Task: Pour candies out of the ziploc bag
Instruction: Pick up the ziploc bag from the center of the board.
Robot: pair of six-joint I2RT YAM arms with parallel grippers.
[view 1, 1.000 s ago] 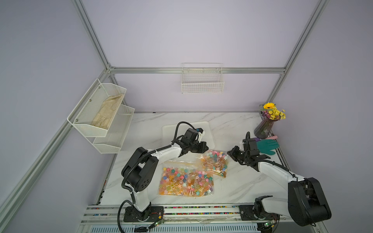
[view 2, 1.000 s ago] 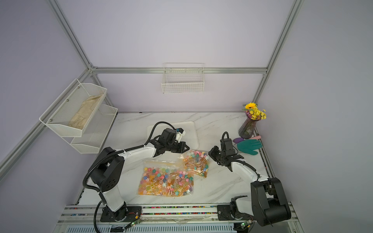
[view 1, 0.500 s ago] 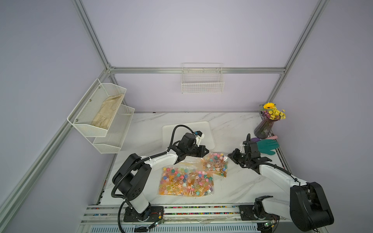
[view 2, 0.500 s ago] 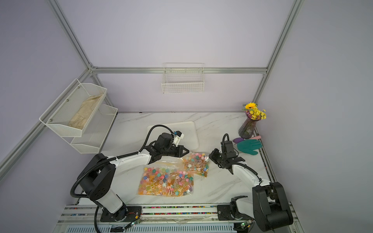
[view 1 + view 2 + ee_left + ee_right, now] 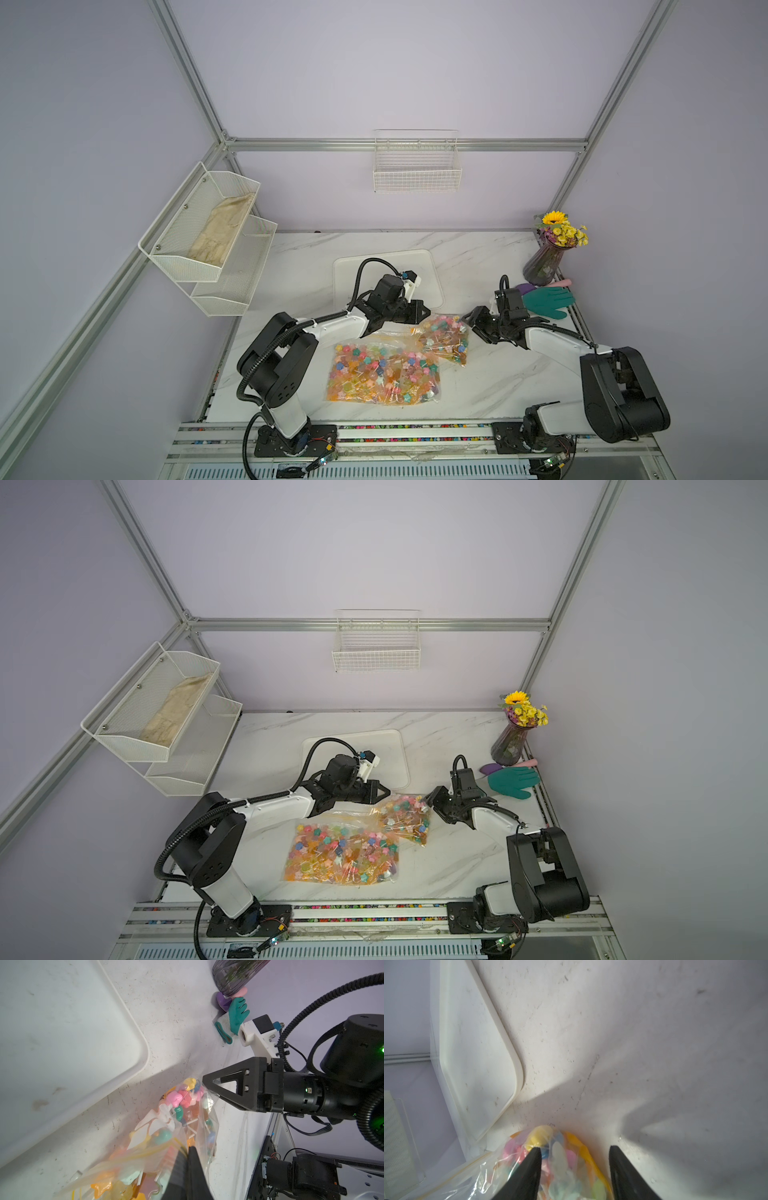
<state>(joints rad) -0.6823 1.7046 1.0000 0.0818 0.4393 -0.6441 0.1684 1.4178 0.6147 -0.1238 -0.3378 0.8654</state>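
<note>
Nothing is poured yet: your candies [image 5: 176, 1099] all sit inside two ziploc bags [image 5: 451, 347] on the worktop [image 5: 498, 374], just beside the white tray [image 5: 428, 266]. The left pincer [image 5: 188, 1148] clamps the smaller bag's zip edge. The right pincer [image 5: 574, 1148] stands wide at the bag's end, gripping nothing.

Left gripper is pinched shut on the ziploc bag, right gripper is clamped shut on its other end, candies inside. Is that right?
Not quite: the right gripper is open. The right wrist view shows its jaws standing apart, with the ziploc bag beside one of them, unclamped. The left gripper is pinched shut on the bag, and the candies are inside.
</note>
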